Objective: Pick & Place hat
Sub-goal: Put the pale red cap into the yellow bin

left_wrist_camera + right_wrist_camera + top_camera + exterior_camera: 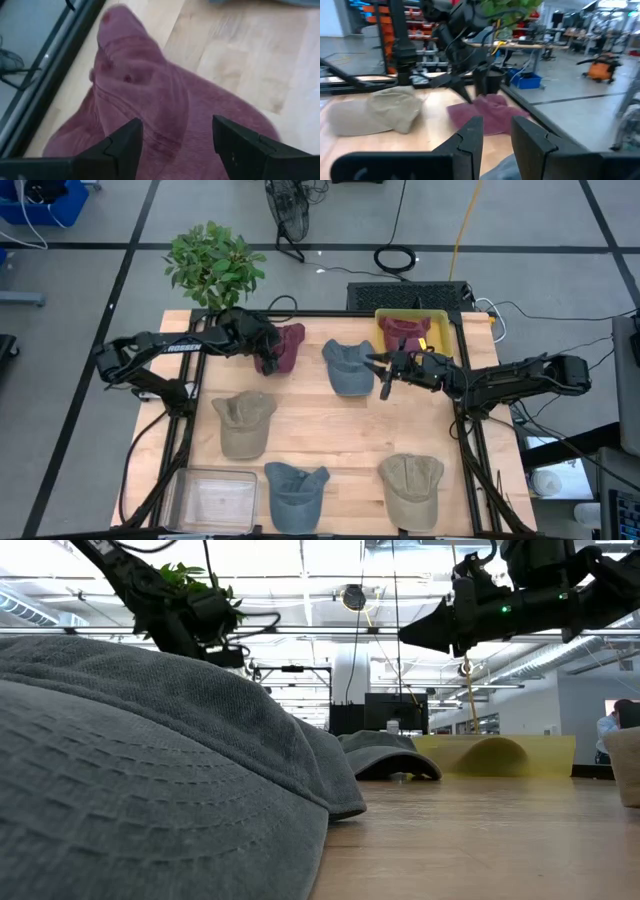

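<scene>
High view: maroon hat (pixel 282 347) is being approached by the spread left gripper (pixel 262 352), not yet grasped; right gripper (pixel 384 374), parted, is moving

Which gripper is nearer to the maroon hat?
Left. The left gripper hangs directly over the maroon hat, fingers open. The right gripper is farther away, beyond the blue-grey hat.
</scene>
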`<state>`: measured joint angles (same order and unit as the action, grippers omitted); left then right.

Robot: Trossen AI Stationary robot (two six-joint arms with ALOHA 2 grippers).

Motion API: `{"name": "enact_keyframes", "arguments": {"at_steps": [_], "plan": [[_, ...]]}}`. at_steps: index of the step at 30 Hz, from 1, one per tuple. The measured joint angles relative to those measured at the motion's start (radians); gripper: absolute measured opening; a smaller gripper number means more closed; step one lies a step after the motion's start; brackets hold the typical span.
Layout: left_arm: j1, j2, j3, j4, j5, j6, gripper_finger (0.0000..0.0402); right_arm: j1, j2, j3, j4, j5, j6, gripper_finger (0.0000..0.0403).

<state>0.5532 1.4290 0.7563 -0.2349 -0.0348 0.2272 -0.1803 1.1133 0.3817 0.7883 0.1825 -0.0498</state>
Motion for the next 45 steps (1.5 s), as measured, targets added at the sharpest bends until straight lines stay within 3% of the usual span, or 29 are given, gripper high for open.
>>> {"name": "enact_keyframes", "arguments": {"at_steps": [8,13,21,29,37,45], "plan": [[0.034,0.017,0.000,0.088,-0.044,0.006,0.0244,-0.071,0.000,0.000,0.009,-0.003,-0.016,0.0084],[0.036,0.033,0.000,0.088,-0.143,0.022,0.0244,-0.075,0.000,0.000,0.010,-0.004,-0.016,0.0084],[0.038,0.109,0.000,0.144,-0.140,-0.003,0.0244,-0.071,0.000,0.000,0.016,-0.005,0.007,0.0084],[0.044,0.089,0.000,0.159,-0.087,0.008,0.0244,-0.071,0.000,0.000,-0.013,-0.031,0.014,0.0084],[0.061,0.006,0.001,0.123,0.102,-0.004,0.0244,-0.071,0.000,0.000,-0.016,-0.031,0.010,0.0084],[0.060,0.053,0.000,0.073,0.060,0.040,0.0244,-0.071,0.000,0.000,-0.016,-0.031,0.011,0.0084]]}}
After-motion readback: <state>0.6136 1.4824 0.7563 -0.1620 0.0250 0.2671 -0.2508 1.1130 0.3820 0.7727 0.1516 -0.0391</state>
